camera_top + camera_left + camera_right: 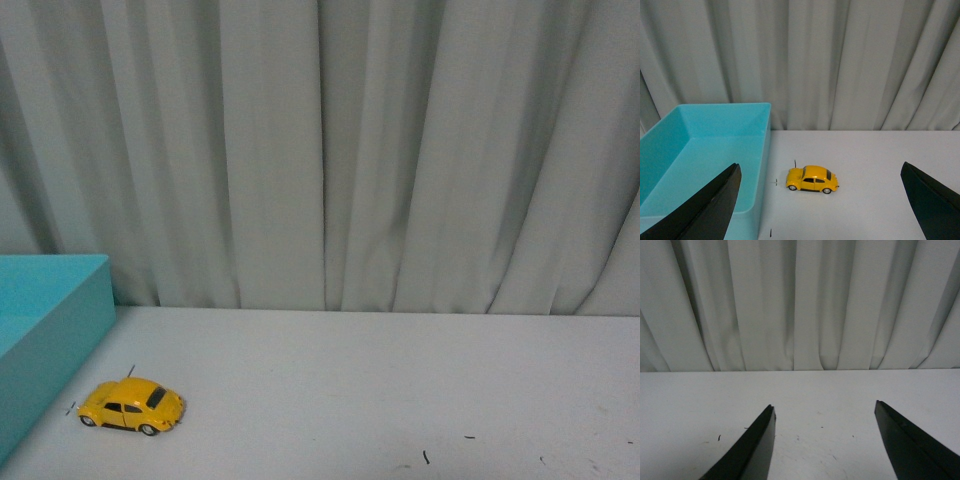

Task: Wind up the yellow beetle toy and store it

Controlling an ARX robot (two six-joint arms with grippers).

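Turquoise bin (60, 310) sits at far left of white bench (400, 390). Yellow beetle toy (131, 405) stands on its wheels on the bench, just beside the bin's outer wall, not touching it. Left fingers (710, 205) spread wide, holding nothing, toy ahead between them. Right fingers (752, 450) also wide apart, empty, above bench. Grey curtain (320, 150) behind.

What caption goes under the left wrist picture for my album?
Open left gripper facing a yellow toy car beside a blue bin.
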